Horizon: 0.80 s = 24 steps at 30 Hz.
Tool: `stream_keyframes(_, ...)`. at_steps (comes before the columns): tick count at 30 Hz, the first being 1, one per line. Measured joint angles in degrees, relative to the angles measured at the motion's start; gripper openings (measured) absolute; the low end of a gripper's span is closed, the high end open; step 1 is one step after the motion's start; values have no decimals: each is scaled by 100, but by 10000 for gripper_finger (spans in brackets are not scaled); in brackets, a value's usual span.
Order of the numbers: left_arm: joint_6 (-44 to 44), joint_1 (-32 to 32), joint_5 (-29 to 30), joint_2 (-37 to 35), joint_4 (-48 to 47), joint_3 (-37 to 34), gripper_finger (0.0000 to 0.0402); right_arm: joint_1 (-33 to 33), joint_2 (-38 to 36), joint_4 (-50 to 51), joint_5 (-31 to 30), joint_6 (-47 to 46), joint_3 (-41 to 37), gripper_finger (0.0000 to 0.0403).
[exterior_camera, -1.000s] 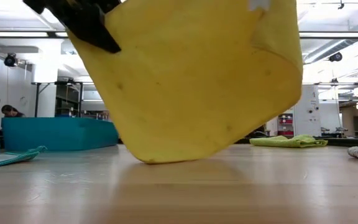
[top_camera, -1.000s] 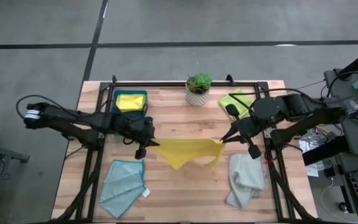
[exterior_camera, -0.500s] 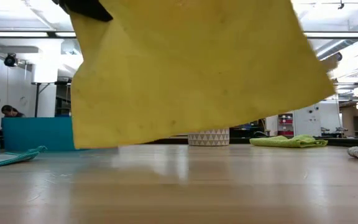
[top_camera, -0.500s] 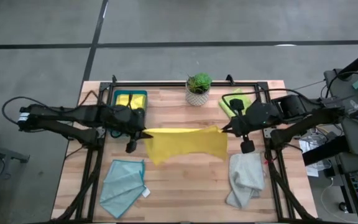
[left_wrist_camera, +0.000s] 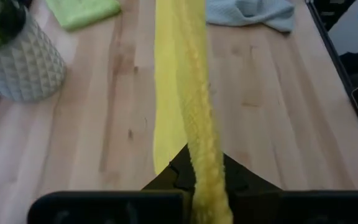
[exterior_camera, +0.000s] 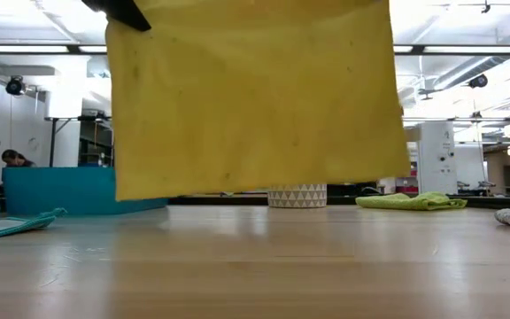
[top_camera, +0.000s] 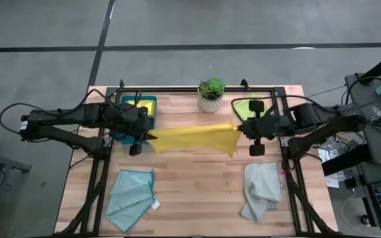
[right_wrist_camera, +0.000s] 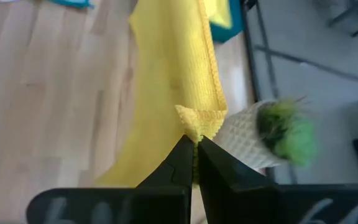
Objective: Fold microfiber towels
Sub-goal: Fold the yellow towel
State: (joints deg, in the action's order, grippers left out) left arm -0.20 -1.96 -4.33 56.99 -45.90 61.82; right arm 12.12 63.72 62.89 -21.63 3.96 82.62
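A yellow microfiber towel [top_camera: 192, 138] hangs stretched between my two grippers over the middle of the table. In the low view the yellow towel [exterior_camera: 255, 97] is a flat sheet, its lower edge clear of the wood. My left gripper [top_camera: 149, 137] is shut on its left end and my right gripper [top_camera: 238, 130] on its right end. A teal towel [top_camera: 131, 197] lies near left, a pale grey towel [top_camera: 260, 190] near right, and a lime green towel [top_camera: 247, 106] far right. A second yellow towel [top_camera: 139, 106] lies in the tray. My left gripper pinches the towel's upper edge at its left end [left_wrist_camera: 202, 163] between its two fingers [left_wrist_camera: 176, 173], slanting down from the table's left. The cloth runs away from the fingers taut along the top and hangs below, lifted clear. How many layers is unclear. My right gripper pinches the towel's upper right corner [right_wrist_camera: 197, 121] at its fingertips [right_wrist_camera: 182, 157], slanting down from the table's right. The corner is bunched into a small fold at the tips. From there the cloth hangs below, off the table.
A dark teal tray [top_camera: 152, 102] stands at the far left and a potted plant [top_camera: 210, 94] at the far middle, just behind the held towel. A black frame [top_camera: 197, 88] runs along the table's far edge. Bare wood lies under and in front of the towel.
Both grippers have gone toward the table's far edge, the left one also rising. The yellow towel, which sagged in a point down to the table, has been drawn out between them into a flat hanging sheet, its lower edge lifted clear.
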Motion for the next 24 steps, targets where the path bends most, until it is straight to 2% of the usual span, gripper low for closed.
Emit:
stream_keyframes(5,-536,389,-12,185,38,-292,0,71,-2,-130,584,-522,-622,8)
stream_keyframes(14,-1727,1874,-119,831,547,-576,0,727,-7,-1325,1862,-1356,-1821,8)
stream_keyframes(18,-1748,2244,-125,1084,676,-503,0,875,-30,-1482,1901,-1328,-1968,8)
stream_keyframes(24,-1244,1955,-117,1066,570,-404,0,618,-153,-1187,1374,-878,-1650,8)
